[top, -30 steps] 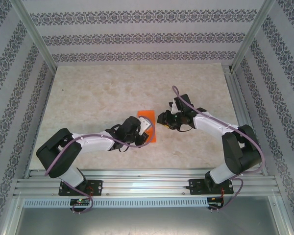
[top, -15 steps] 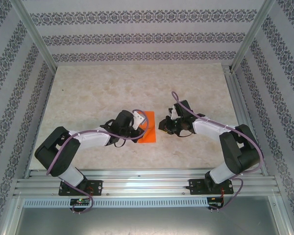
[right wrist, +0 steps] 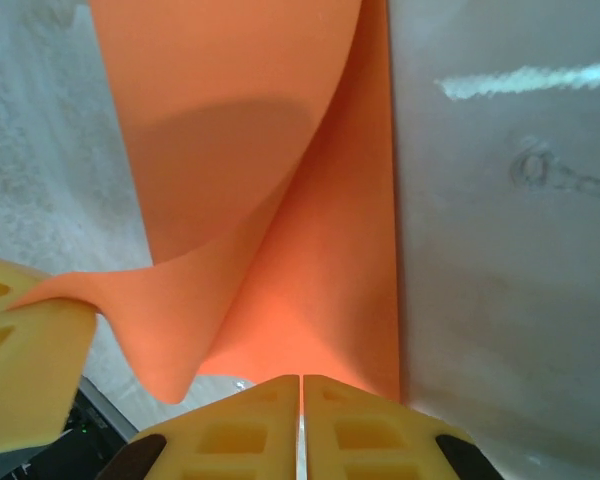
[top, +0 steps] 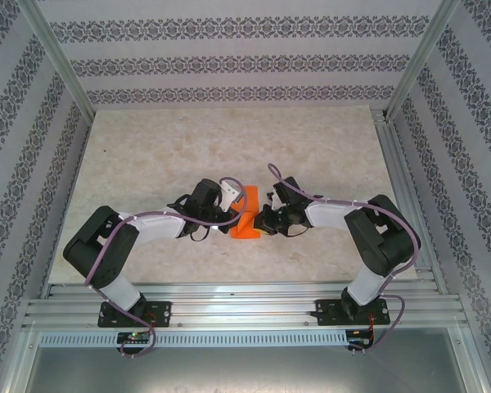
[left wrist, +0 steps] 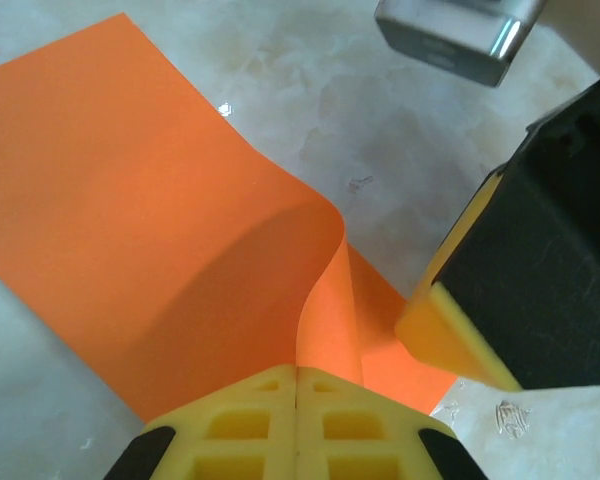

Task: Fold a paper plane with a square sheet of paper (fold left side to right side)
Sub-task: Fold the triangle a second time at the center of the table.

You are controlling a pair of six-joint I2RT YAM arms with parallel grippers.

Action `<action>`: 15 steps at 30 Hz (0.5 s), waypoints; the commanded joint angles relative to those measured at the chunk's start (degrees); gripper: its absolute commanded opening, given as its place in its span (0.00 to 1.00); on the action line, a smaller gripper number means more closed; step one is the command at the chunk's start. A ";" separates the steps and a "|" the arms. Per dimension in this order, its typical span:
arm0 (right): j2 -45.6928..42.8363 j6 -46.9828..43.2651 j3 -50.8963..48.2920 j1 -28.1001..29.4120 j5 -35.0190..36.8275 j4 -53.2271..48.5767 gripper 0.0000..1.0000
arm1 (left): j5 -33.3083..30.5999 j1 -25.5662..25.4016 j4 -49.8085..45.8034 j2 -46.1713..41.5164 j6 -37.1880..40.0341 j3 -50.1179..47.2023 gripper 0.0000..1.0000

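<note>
Left gripper [left wrist: 297,372] is pinching a lifted edge of the square sheet of paper [left wrist: 130,190], jaws pressed together, and I am watching that orange sheet curling up off the table [top: 188,147] in a loose loop. Right gripper [right wrist: 301,380] is facing it from the opposite side, jaws clamping flat on the sheet's lower layer, near the table's middle.

A lab test cell; aluminium frame [top: 245,309], patterned wall panels [top: 229,61], marble-look tabletop [top: 164,147].
</note>
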 commanded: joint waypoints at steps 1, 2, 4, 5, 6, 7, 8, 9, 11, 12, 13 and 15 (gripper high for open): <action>1.47 0.88 0.26 1.05 0.56 1.38 0.10 | -0.01 0.80 1.93 0.38 0.54 -0.34 0.00; 1.71 0.81 0.35 1.18 0.63 1.28 0.10 | -0.07 0.93 1.81 0.24 0.54 -0.60 0.00; 2.17 0.63 0.60 1.38 0.84 0.84 0.10 | -0.40 1.25 1.41 -0.13 0.45 -0.87 0.00; 2.35 0.41 0.77 1.54 1.08 0.51 0.10 | -0.50 1.44 1.24 -0.26 0.53 -0.91 0.00; 2.54 0.18 0.96 1.54 1.34 -0.13 0.10 | -0.78 1.63 0.93 -0.41 0.54 -1.03 0.00; 2.73 -0.25 1.21 1.69 1.58 -0.65 0.10 | -0.88 1.80 0.71 -0.41 0.60 -1.04 0.00; 2.86 -0.73 1.51 1.72 1.87 -1.50 0.10 | -0.83 1.99 0.38 -0.34 0.71 -0.94 0.00; 3.03 -1.20 1.83 1.89 2.28 -2.30 0.10 | -0.78 2.08 0.12 -0.25 0.76 -0.92 0.00; 3.33 -1.97 2.28 1.98 2.43 -3.51 0.10 | -0.67 2.25 -0.12 0.10 0.93 -1.02 0.00; 3.39 -2.09 2.30 1.96 2.51 -3.60 0.10 | -0.60 2.25 -0.18 0.27 0.95 -1.17 0.00; 3.47 -2.22 2.38 1.96 2.47 -3.73 0.10 | -0.74 2.33 -0.07 0.40 0.93 -1.30 0.00; 3.69 -2.44 2.53 2.08 2.51 -3.95 0.10 | -1.07 2.36 -0.08 0.80 0.98 -1.37 0.00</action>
